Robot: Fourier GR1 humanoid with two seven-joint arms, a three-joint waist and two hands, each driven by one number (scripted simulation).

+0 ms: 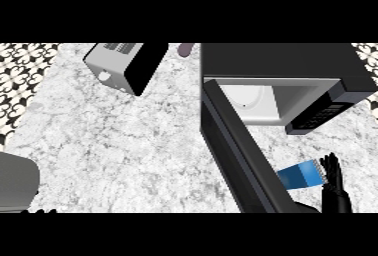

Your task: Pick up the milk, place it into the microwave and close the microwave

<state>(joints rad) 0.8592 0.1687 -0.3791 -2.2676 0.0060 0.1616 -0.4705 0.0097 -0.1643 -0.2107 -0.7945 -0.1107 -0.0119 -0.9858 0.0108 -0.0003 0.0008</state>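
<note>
1. Counter (111,140) – marbled top, mostly bare in the middle.
2. Microwave (284,80) at the right, its door (236,150) swung wide toward the near edge, cavity exposed.
3. Toaster-like box (122,65) at the far left, well apart from the work.
4. Milk (299,176) – blue carton on the counter in front of the microwave, between the door and the right hand (334,177).
5. Right hand just beside the carton, fingers straight, not wrapped round it. Left hand (37,211) is a sliver at the bottom edge; can't tell its state.
6. Risk: tight gap – the hand could shove the carton into the door and tip it, or clip the door on lift.
</note>
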